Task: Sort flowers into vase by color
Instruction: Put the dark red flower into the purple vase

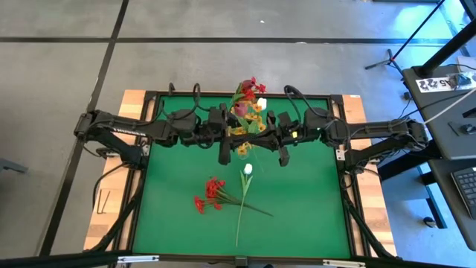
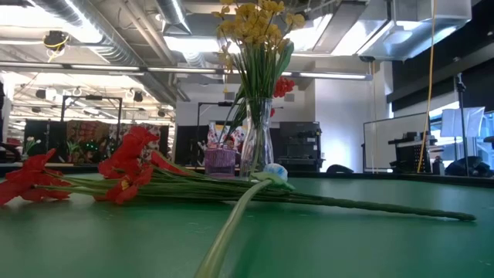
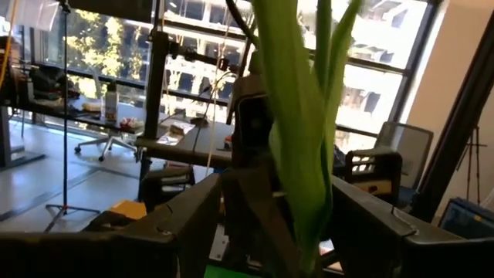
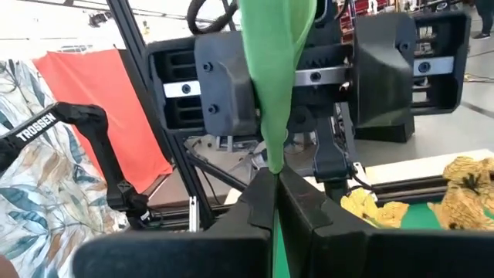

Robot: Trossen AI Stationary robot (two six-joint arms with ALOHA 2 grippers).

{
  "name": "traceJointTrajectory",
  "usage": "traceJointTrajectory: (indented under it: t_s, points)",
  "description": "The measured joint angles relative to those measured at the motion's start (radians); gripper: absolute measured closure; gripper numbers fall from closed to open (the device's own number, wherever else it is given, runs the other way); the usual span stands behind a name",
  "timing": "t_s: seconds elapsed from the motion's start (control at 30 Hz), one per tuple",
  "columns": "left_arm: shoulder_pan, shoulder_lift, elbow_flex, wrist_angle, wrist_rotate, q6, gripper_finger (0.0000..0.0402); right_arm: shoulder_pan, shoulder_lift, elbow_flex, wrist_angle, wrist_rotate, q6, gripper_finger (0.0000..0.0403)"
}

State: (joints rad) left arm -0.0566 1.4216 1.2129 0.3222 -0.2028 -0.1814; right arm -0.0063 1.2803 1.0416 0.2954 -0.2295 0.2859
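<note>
Currently the right gripper [image 4: 274, 193] pinches a tulip's stem [image 4: 274, 69]; the left gripper [image 3: 266, 224] is released, so the flower may tip.

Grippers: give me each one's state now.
Left gripper: open, green stems between its fingers.
Right gripper: shut on a green stem.

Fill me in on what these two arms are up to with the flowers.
They are sorting artificial flowers into a glass vase at the table's far edge. The right gripper is shut on a green stem, while the left gripper stands open around more green stems. A red spray and a white tulip wait on the green mat.
</note>
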Motion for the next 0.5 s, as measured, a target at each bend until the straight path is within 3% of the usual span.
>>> traceJointTrajectory:
  t_s: [0.23,0.5]
  points:
    - [-0.020,0.000,0.000,-0.031,-0.002,0.000,0.0216,0.000,-0.003,0.000,0.001,0.000,0.000,0.0395]
    - [-0.031,0.000,0.000,-0.042,-0.023,0.000,0.0316,0.000,-0.008,0.000,0.000,-0.020,0.000,0.0395]
